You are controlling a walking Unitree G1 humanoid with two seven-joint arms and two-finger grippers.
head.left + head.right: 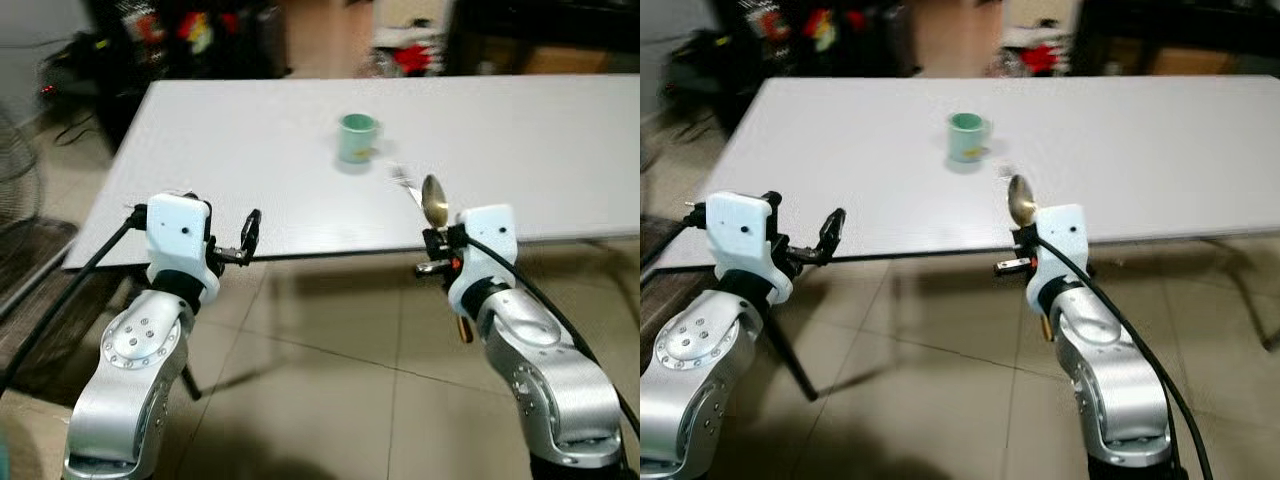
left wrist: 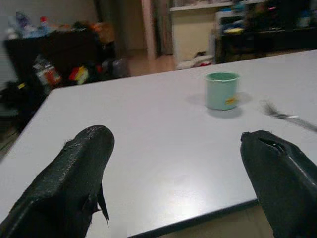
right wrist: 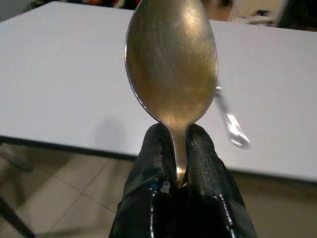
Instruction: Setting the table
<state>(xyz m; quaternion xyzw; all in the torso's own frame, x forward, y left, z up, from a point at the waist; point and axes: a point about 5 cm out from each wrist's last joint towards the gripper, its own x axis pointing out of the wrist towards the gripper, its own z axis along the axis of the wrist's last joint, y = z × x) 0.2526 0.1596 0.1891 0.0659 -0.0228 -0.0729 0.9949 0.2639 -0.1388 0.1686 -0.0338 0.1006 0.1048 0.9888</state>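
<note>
While the right gripper (image 1: 437, 252) clamps its jaws on the spoon (image 3: 172, 64), bowl up and handle down, the fork (image 1: 404, 183) lies just ahead on the worktop (image 1: 250, 150), nearer than the green mug (image 1: 356, 137). Left gripper (image 1: 247, 240) hovers open, empty.

One green mug (image 1: 357, 137), one fork (image 1: 404, 183) and one gold spoon (image 3: 172, 59) can be counted, all on or over a single white table (image 1: 230, 180). Two grippers are seen: left gripper (image 1: 247, 238), right gripper (image 3: 181, 168).
</note>
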